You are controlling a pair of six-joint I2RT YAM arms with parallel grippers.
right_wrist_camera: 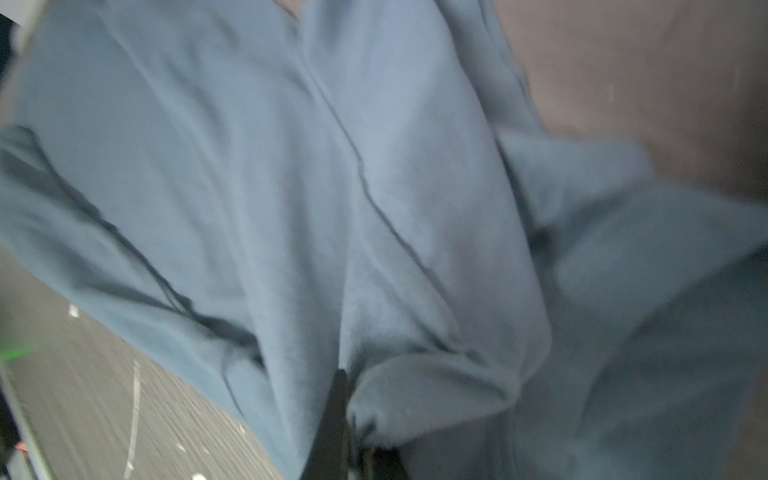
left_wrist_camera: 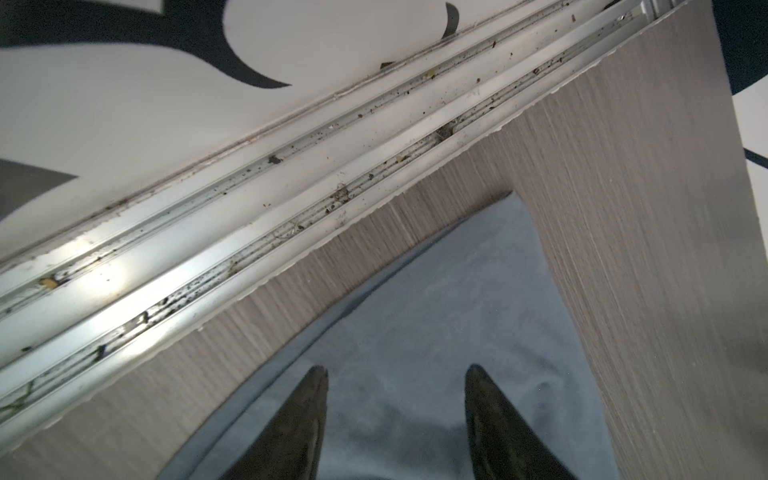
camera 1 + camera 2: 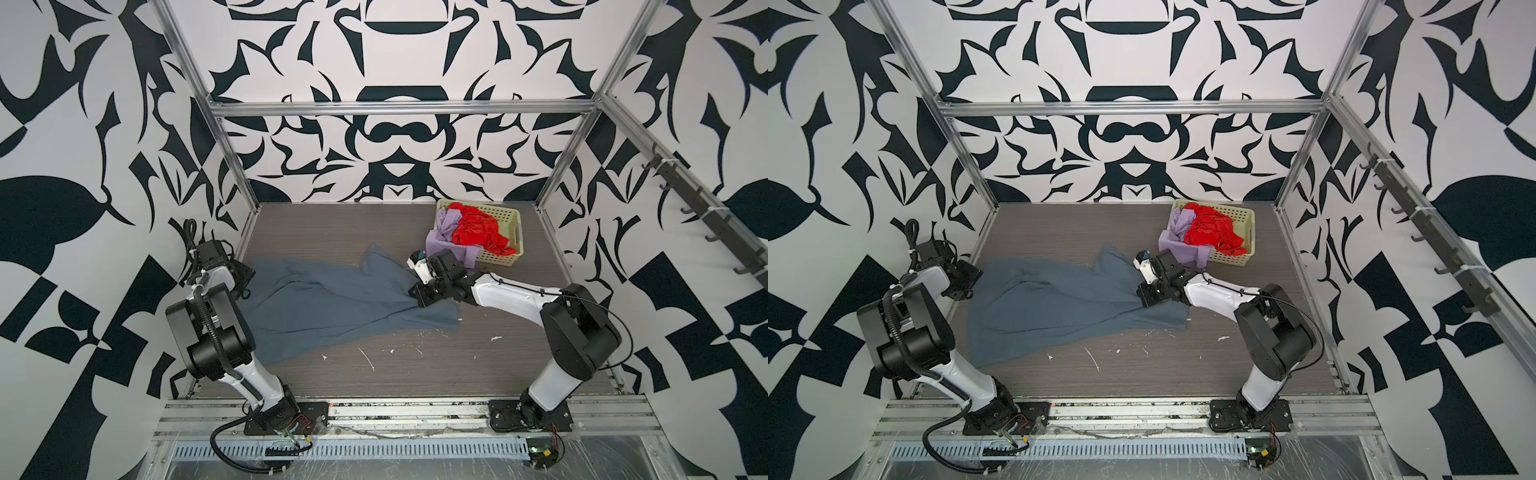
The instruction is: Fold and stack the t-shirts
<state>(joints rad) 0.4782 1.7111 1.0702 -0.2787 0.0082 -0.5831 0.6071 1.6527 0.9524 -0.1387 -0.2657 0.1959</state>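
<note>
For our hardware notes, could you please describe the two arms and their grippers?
The left arm and right arm have white shells, black joints and black base plates. A black ribbed hose runs along the left; a thin black cable loops over the right. The left gripper has dark, pointed fingers.

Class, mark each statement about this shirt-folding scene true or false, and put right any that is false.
1. The red shirt lies in the basket. True.
2. The blue-grey shirt lies folded in the basket. False: it lies unfolded and rumpled on the table.
3. The right gripper is shut on the blue-grey shirt. True.
4. The left gripper is shut. False: its jaws stand open over the blue-grey shirt.
</note>
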